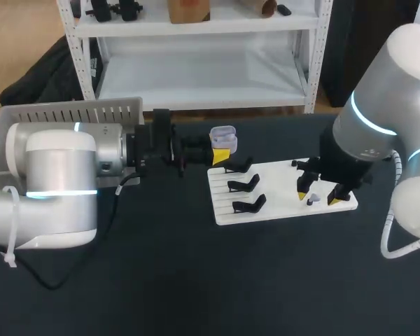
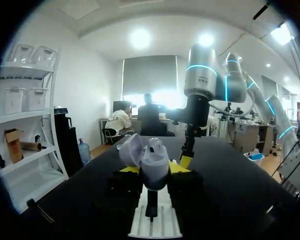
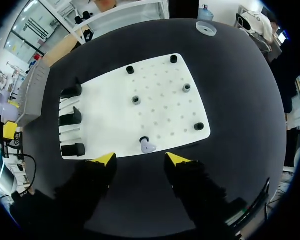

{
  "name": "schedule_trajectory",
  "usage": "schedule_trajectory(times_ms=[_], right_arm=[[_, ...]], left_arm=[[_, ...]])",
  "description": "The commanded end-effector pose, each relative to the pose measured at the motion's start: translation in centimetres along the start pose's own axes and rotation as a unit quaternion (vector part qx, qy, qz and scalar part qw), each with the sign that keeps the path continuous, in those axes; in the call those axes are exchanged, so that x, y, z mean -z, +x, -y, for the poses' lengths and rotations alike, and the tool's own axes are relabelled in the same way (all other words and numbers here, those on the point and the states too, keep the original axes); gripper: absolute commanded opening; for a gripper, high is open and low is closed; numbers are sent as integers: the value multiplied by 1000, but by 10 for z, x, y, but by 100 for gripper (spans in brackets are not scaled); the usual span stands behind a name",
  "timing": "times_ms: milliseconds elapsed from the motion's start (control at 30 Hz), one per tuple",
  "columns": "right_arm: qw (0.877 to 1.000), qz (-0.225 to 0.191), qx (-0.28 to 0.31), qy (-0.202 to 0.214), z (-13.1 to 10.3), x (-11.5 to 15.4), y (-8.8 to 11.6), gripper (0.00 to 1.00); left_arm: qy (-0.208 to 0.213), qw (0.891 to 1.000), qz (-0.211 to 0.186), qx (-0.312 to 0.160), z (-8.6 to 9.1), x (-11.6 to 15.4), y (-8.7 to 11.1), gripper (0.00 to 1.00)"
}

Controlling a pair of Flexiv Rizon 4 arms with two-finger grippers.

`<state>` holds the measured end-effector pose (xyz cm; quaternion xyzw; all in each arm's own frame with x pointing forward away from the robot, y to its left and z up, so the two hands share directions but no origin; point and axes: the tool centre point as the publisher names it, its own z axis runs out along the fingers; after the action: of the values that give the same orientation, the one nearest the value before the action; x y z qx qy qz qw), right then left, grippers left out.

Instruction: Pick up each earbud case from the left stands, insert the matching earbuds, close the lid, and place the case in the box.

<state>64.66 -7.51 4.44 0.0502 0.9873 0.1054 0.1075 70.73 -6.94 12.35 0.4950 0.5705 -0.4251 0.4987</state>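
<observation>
Currently the left gripper (image 2: 154, 170) is clamping the lavender earbud case (image 2: 151, 161), its lid (image 2: 131, 149) standing open, raised near the stand end of the white board (image 2: 157, 222). The right gripper (image 3: 140, 159) is hanging with its fingers spread wide over a lavender earbud (image 3: 148, 147) that is sitting on a black peg. Three black stands (image 3: 70, 119) are lining the board's left side. The box (image 1: 70, 112) is sitting at the table's left rear.

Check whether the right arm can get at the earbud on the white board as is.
Probably yes. The right gripper hangs open just above the earbud, nothing between them; the left gripper holds the case off by the stands.
</observation>
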Motion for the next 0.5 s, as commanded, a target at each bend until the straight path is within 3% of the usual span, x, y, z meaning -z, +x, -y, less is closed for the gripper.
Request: schedule_trajectory(times_ms=[33, 500], right_arm=[[1000, -7, 1, 0, -1, -8, -4, 62], [999, -25, 32, -17, 5, -18, -7, 65]], left_arm=[[-3, 1000, 1, -1, 1, 0, 1, 0], [-3, 1000, 1, -1, 1, 0, 1, 0]])
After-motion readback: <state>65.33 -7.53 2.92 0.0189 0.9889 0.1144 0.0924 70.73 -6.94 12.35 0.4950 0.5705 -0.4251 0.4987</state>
